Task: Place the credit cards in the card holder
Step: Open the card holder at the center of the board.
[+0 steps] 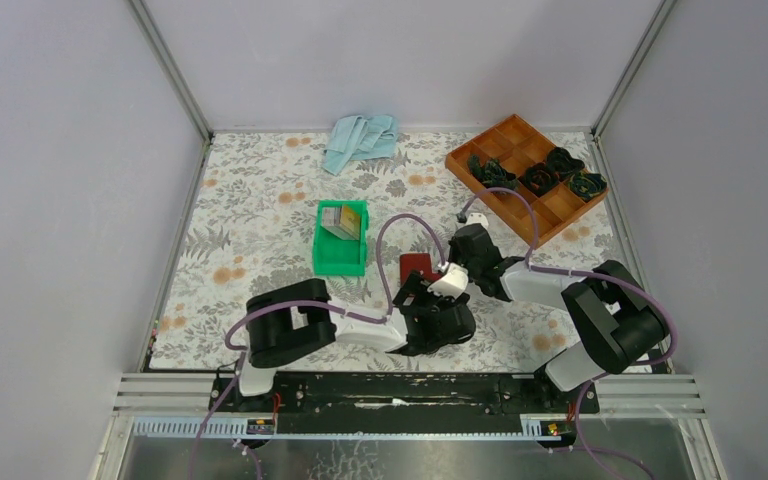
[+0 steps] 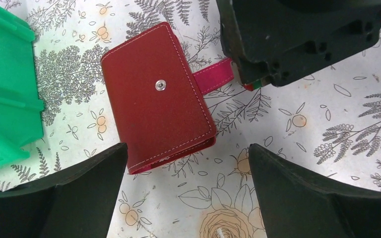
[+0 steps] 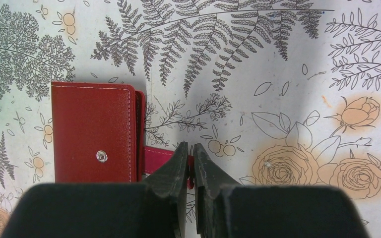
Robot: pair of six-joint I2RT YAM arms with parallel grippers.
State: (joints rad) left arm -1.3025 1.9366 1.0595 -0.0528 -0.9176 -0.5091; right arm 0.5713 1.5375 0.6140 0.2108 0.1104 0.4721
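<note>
The dark red card holder [image 1: 417, 266] [image 2: 158, 96] [image 3: 92, 131] lies folded shut on the floral table, snap stud facing up. Its pink-red snap tab [image 2: 212, 77] [image 3: 156, 158] sticks out sideways. My right gripper [image 3: 190, 146] [image 1: 438, 276] is shut on the end of that tab. My left gripper [image 2: 188, 148] [image 1: 426, 306] hangs wide open just near of the holder, with nothing between its fingers. The credit cards [image 1: 340, 221], yellowish and pale, stand inside the green bin [image 1: 341, 263] to the holder's left.
The green bin's edge [image 2: 5, 99] sits close to the left of the holder. An orange compartment tray [image 1: 515, 135] with dark items stands at the back right. A pale blue cloth [image 1: 360, 140] lies at the back. Both arms crowd the table's near middle.
</note>
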